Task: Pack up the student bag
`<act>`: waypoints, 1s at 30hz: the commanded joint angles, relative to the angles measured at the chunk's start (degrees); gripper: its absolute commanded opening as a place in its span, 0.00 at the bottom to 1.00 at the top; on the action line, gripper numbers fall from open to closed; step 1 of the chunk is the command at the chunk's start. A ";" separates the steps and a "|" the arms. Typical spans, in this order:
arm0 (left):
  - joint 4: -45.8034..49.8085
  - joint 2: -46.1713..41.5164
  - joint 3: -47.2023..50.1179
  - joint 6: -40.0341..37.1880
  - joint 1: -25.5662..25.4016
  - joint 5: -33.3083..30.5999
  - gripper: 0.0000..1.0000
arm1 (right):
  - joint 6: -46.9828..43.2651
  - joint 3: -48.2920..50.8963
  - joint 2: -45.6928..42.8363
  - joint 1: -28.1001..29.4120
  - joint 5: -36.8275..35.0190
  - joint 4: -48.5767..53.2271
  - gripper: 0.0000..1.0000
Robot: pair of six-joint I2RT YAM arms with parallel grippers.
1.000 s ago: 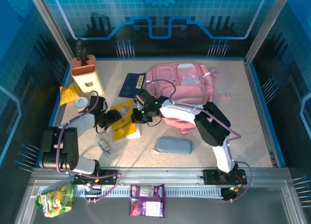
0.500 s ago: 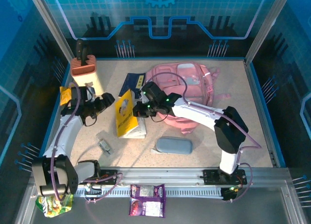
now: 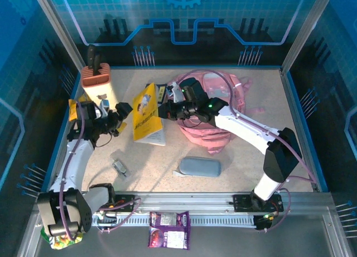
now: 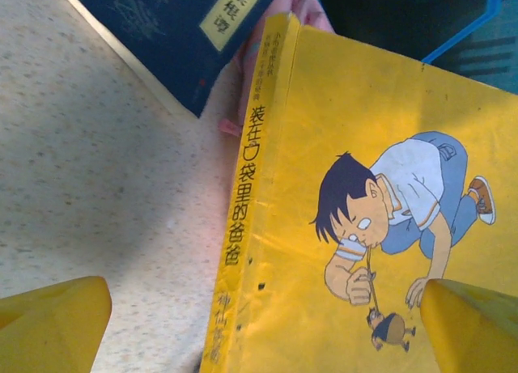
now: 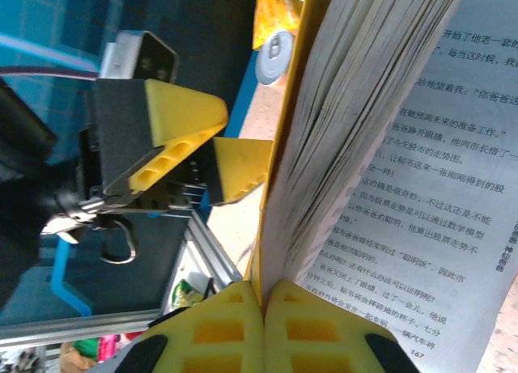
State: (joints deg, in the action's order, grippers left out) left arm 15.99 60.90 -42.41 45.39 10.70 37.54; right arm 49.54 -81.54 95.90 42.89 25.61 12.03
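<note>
Nearest the arm bases, a grey case point(image 3: 199, 166) lies flat on the desk point(image 3: 268, 134). Beyond it, to the left, the left pincer point(image 3: 114, 115) hangs with its fingers spread wide and nothing between them. Its wrist view looks straight at the yellow cover of the book point(image 4: 364, 227), with one fingertip point(image 4: 57, 316) at each lower corner.

The right pincer point(image 3: 166, 109) is clamped on that book, which stands on edge, lifted and tilted. In the right wrist view the pads point(image 5: 218, 332) press together on the cover's edge, and the pages fan off to the right. A blue book point(image 4: 162, 25) lies flat just behind.

Farthest back, under the right arm, is the bag point(image 3: 223, 92). It lies flat on the desk at centre-right, front pocket up, with straps trailing off its right side. Its long axis seems to run near to far, leaning slightly. I cannot tell which end holds the mouth, or whether the zip is open.

I judge the bag to be light, soft and floppy, not fragile, and its cloth not slippery. It will sag and fold wherever it is lifted, so the mouth will not stay open by itself. The best hold is probably the stiffer trim or zip edge at the opening, or the top handle. A pinch on the middle panel would only bunch the fabric.
</note>
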 commanded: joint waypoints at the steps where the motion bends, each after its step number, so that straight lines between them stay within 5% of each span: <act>1: -7.72 -1.49 2.57 9.62 -0.12 5.20 0.95 | 2.65 1.39 -2.29 -0.51 5.29 -9.22 0.00; 8: -16.58 -4.77 6.20 20.92 -1.91 5.03 0.90 | 4.47 2.94 -0.89 -0.37 6.64 -12.74 0.00; 25: -23.20 -7.11 3.79 26.18 -3.75 3.26 0.18 | 3.39 8.02 -1.23 -1.31 4.27 -11.17 0.05; 30: -23.13 -6.94 2.82 26.32 -3.90 2.81 0.07 | 2.33 9.22 -2.66 -1.58 3.25 -8.64 0.19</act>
State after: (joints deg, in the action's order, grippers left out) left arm -4.73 55.00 -36.53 67.68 7.99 37.78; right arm 53.39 -73.21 95.29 40.69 27.46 3.55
